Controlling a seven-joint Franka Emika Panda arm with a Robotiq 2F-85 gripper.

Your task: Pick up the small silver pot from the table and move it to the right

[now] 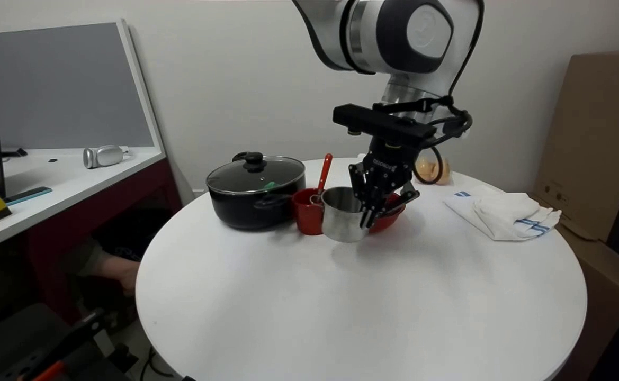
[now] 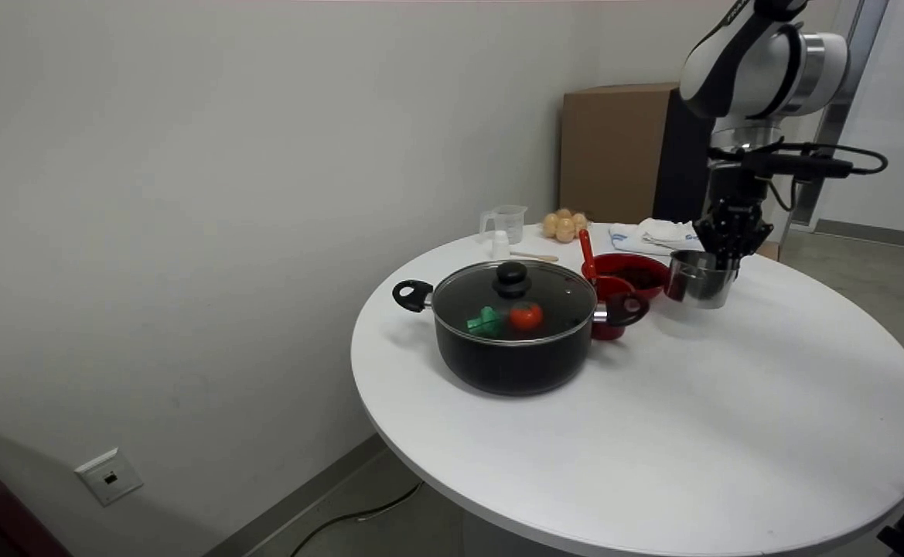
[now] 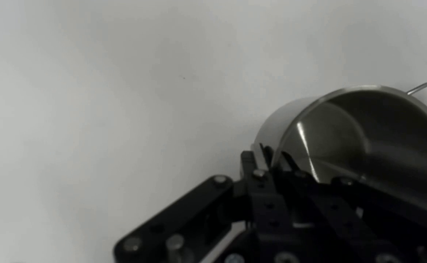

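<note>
The small silver pot [image 1: 339, 221] is a shiny steel cylinder with a wire side handle. It shows in both exterior views, also here [image 2: 697, 285], and in the wrist view [image 3: 344, 135]. My gripper [image 1: 367, 218] is shut on the pot's rim, one finger inside and one outside, as the wrist view [image 3: 270, 159] shows. The pot is a little tilted and seems held slightly above the white round table [image 1: 309, 317], with a faint shadow under it. The far finger is partly hidden by the pot wall.
A black lidded pot [image 2: 513, 363] and a red cup [image 1: 307, 214] with a red-handled utensil stand close beside the silver pot. A red bowl [image 2: 625, 267] is behind it. A folded towel [image 1: 505, 214], eggs [image 2: 565, 226] and a measuring cup [image 2: 507, 222] lie farther off.
</note>
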